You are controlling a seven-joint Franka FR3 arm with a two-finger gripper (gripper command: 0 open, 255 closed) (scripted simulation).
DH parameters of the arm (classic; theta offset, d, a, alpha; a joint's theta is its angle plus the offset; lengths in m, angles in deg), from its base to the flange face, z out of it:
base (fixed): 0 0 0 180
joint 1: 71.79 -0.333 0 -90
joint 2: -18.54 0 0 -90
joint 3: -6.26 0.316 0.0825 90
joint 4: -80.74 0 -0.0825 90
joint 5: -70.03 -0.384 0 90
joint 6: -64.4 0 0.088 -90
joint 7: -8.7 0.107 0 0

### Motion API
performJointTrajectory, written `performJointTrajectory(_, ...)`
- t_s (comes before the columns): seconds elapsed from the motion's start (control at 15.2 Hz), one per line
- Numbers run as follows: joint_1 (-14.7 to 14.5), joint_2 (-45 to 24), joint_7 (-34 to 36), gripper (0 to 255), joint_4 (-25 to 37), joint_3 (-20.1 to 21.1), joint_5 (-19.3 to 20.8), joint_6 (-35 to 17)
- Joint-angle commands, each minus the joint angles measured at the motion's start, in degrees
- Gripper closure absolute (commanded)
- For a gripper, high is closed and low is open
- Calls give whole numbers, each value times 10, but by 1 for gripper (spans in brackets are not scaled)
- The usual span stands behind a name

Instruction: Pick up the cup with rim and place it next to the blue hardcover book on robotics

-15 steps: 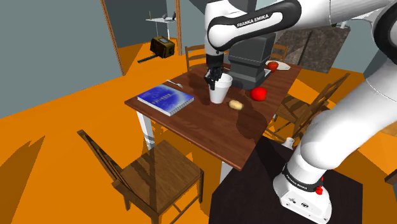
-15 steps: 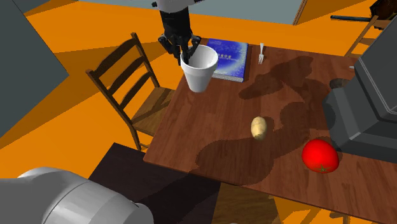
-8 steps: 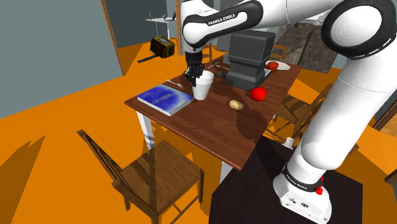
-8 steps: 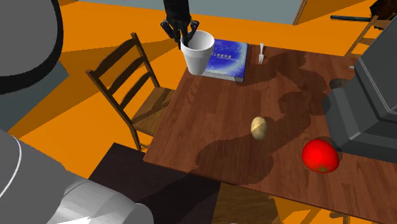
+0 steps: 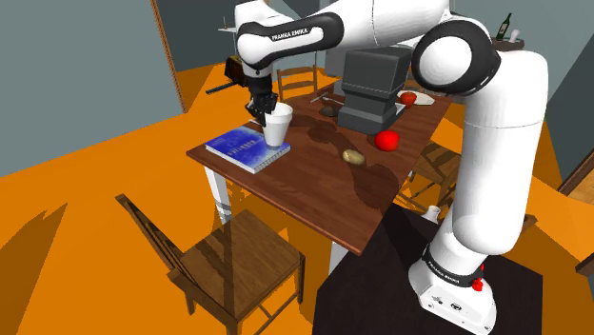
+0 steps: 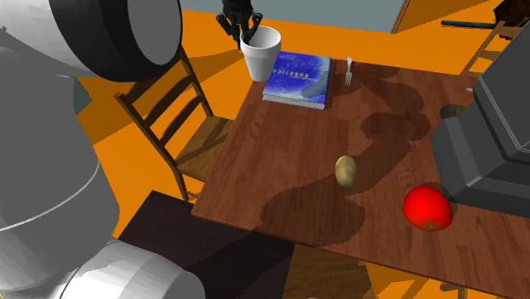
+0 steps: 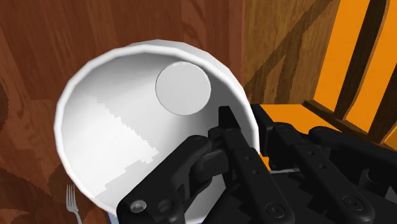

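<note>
White, its wall clamped between the gripper's [image 6: 241, 31] fingers, the cup [image 6: 260, 53] has moved a short way and now hangs just beside the book [image 6: 297, 76], so lowering and release look like all that remains.

Indoor room, evenly lit. Orange floor [image 5: 86, 190] throughout, crossed by soft dark shadows. Grey-blue walls [image 5: 76, 67] at the shoulder view's left and back, split by a brown wooden door frame [image 5: 167, 52]. Dark brown wooden table [image 5: 319, 195] on white legs [image 5: 220, 195], mid-room, shadow patches across its top. Slat-backed wooden chair [image 5: 228, 257] just beside the table's near edge; second chair [image 5: 297, 82] behind the far edge; third [image 5: 436, 164] at the shoulder view's right side of the table. Grey mottled slab [image 5: 466, 67] at back right. Small white shelf [image 5: 243, 29] high at the back.
</note>
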Motion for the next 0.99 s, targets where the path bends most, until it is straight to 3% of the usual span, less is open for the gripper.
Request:
performJointTrajectory(0.0,-1,-13,2,255,8,0,1,-5)
performJointTrajectory(0.92,0,-29,12,255,-76,-2,6,-105)
